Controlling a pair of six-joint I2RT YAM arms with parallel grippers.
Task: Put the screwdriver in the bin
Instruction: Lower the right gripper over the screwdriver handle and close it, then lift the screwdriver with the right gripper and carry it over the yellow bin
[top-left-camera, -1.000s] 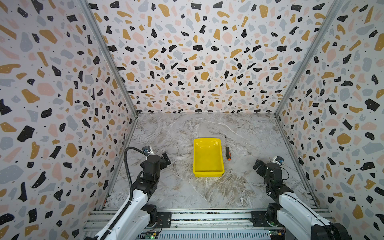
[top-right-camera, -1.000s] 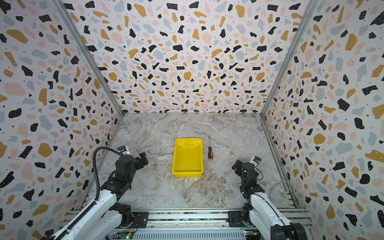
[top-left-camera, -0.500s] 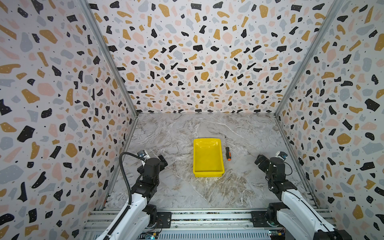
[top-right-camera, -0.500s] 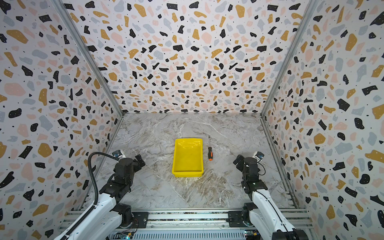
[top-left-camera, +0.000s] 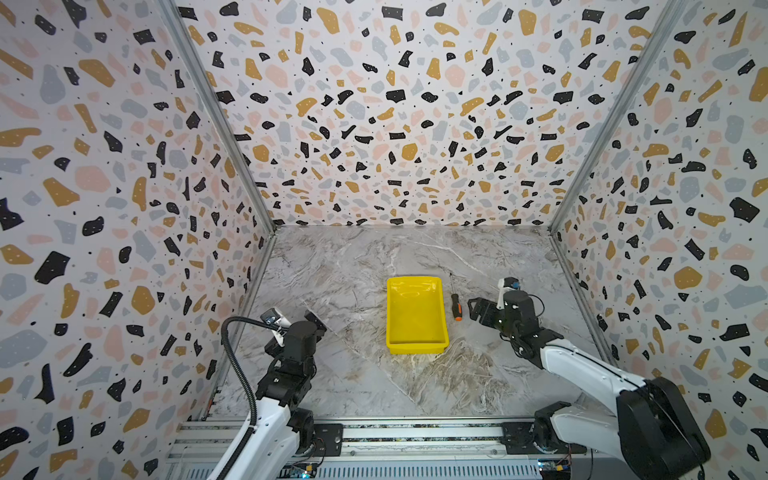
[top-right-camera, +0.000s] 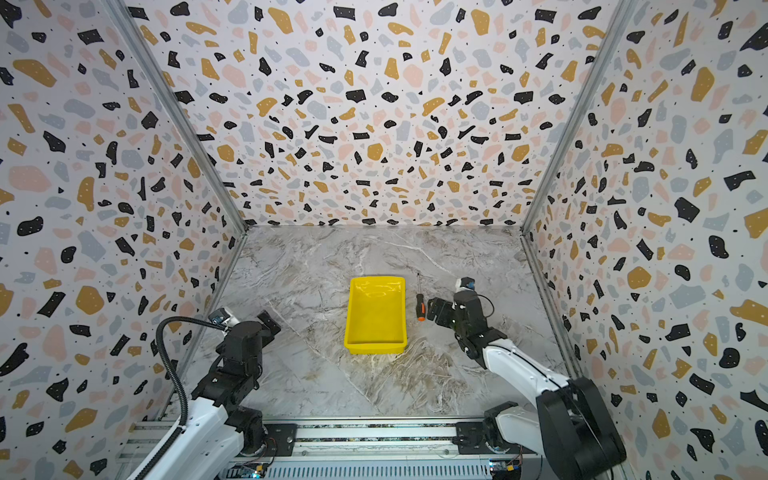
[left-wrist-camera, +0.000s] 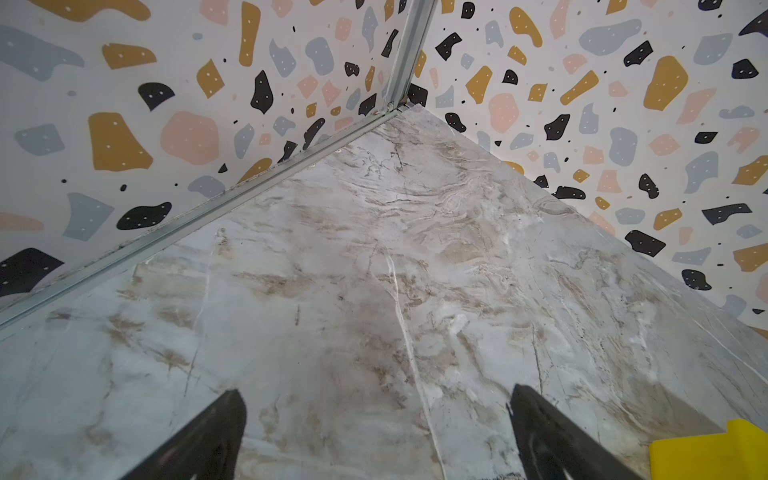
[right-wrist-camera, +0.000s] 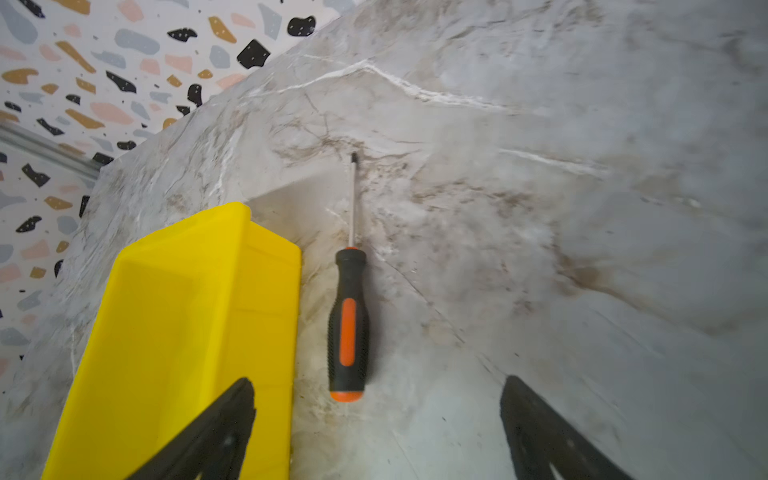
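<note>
Two hands: my right hand (top-left-camera: 473, 309) and left hand (left-wrist-camera: 376, 392) are open, empty
Screwdriver (right-wrist-camera: 348, 324): on table (right-wrist-camera: 540, 249), just beside bin (right-wrist-camera: 266, 291)
Nearer: my right hand; handle end nearest it, tip points away

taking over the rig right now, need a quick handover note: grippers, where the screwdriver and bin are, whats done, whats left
left gripper: open, empty, low near the left wall, away from the job.
right gripper: open, empty, fingers close to the screwdriver handle, not touching it.
screwdriver: flat on the marble table, just beside the yellow bin on the right arm's side, tip toward the back wall.
done: nothing placed; the bin is empty.
left: grasp the handle, lift, release in the bin.
</note>
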